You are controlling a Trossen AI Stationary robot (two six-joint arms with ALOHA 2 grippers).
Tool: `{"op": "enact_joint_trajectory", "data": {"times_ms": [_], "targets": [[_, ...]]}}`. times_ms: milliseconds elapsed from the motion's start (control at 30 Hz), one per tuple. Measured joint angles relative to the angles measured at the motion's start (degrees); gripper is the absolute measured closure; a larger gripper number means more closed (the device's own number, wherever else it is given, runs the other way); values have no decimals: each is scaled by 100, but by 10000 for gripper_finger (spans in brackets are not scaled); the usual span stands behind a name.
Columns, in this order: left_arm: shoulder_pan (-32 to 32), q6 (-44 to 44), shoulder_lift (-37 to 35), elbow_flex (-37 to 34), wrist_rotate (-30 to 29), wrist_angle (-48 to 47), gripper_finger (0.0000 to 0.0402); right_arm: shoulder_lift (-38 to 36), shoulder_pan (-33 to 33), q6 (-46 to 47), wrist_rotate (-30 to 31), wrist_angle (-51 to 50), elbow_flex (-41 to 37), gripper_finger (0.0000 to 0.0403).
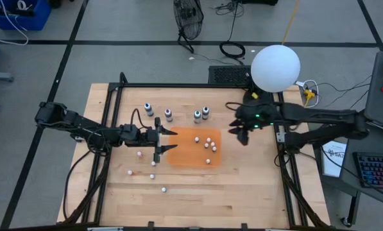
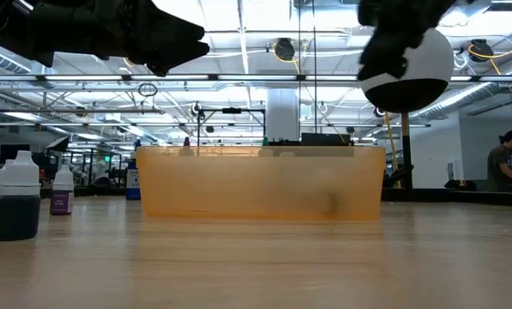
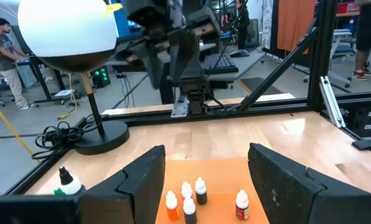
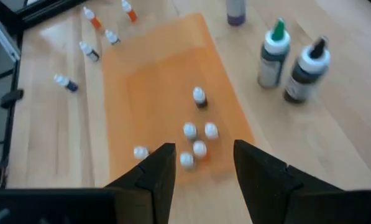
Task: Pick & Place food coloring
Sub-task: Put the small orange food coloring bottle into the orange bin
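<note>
Four upright food coloring bottles stand on their bases in a row near the table's far edge: blue (image 1: 148, 109), purple (image 1: 169, 115), green (image 4: 273, 53) and black (image 4: 306, 68). An orange tray (image 1: 181, 154) lies mid-table with several tiny white-capped bottles (image 1: 208, 144) in its right half. My left gripper (image 1: 168, 140) hovers level over the tray's left edge, open, nothing between its fingers (image 3: 141, 183). My right gripper (image 1: 240, 133) hangs raised beyond the tray's right edge, tilted down toward the tray, open and empty (image 4: 204, 165).
Several more tiny bottles lie loose on the wood left of and in front of the tray (image 1: 140, 153) (image 1: 153, 176). A white globe lamp (image 1: 276, 67) stands at the far right corner. A black frame (image 1: 114, 96) rims the table. A person (image 2: 508, 159) stands far behind.
</note>
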Motion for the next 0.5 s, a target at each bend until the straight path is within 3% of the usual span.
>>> {"op": "enact_joint_trajectory", "data": {"times_ms": [200,333,500], "targets": [[-1,0,0,0,-2,26,172,-878,0,-13,13,-785,-58,252],[-1,0,-2,0,-2,23,172,-1600,76,-428,20,-851,-752,250],[-1,0,-1,0,-2,-12,172,-2679,63,-757,381,320,-2013,254]]}}
